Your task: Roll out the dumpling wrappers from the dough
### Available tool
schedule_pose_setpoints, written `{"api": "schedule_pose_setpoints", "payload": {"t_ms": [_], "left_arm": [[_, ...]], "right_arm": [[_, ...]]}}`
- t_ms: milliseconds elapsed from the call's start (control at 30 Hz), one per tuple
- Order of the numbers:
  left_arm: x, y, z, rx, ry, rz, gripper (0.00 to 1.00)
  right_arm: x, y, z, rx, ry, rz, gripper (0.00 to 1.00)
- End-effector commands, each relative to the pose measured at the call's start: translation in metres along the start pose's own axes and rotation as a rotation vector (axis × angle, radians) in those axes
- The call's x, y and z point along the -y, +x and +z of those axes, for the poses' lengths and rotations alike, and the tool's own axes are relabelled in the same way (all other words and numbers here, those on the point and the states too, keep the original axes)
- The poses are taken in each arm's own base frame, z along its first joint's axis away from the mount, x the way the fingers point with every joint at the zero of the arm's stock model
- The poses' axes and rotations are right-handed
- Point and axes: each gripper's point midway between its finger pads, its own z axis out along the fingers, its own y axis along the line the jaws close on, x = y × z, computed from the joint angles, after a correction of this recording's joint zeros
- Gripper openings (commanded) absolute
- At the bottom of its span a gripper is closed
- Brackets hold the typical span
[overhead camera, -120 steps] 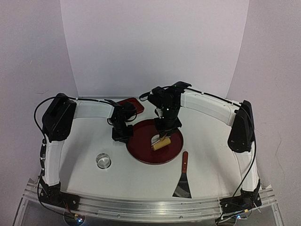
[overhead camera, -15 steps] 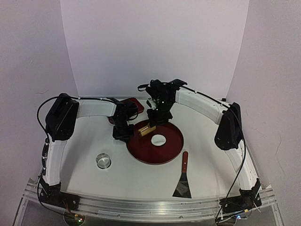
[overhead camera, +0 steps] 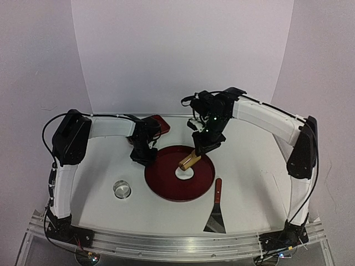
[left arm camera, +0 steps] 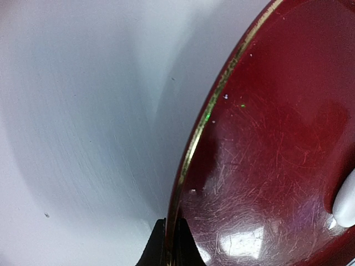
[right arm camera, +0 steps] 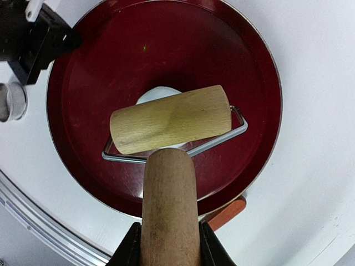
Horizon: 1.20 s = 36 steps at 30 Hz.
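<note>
Right end effector (right arm camera: 169, 246): pinching the wooden handle of the roller (right arm camera: 171, 119) — its drum hanging over the middle of the red tray (right arm camera: 77, 111).
Left end effector (left arm camera: 168, 244): clamping the red tray's gold-edged rim at its left side.
Dough (right arm camera: 157, 93): lying as a white rounded piece at the tray's centre, mostly hiding under the drum — contact unclear.
Surface (overhead camera: 249, 183): carrying the tray, a spatula (overhead camera: 215, 208) to its right, a ring cutter (overhead camera: 121, 189) to its left.
</note>
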Motion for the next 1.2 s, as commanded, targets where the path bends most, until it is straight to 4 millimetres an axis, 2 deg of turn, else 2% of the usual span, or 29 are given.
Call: {"api": "schedule_pose_setpoints", "payload": {"t_ms": [0, 300, 567, 800, 900, 1167], "left_arm": [[-0.049, 0.062, 0.024, -0.242, -0.222, 0.196, 0.0], [-0.049, 0.061, 0.03, -0.259, -0.228, 0.184, 0.0], [-0.05, 0.064, 0.029, -0.27, -0.228, 0.184, 0.0], [-0.051, 0.066, 0.028, -0.283, -0.232, 0.191, 0.0], [-0.05, 0.066, 0.029, -0.284, -0.23, 0.193, 0.0], [-0.044, 0.063, 0.027, -0.284, -0.205, 0.187, 0.0]], "right_arm": [[-0.011, 0.002, -0.025, 0.099, -0.077, -0.102, 0.0], [-0.017, 0.006, -0.003, 0.054, -0.101, -0.186, 0.0], [-0.01, 0.006, 0.025, -0.002, -0.054, -0.25, 0.0], [0.006, 0.034, 0.058, -0.119, -0.001, -0.266, 0.0], [0.013, 0.053, 0.072, -0.181, 0.017, -0.261, 0.0], [0.025, 0.09, 0.124, -0.342, 0.041, -0.226, 0.0]]}}
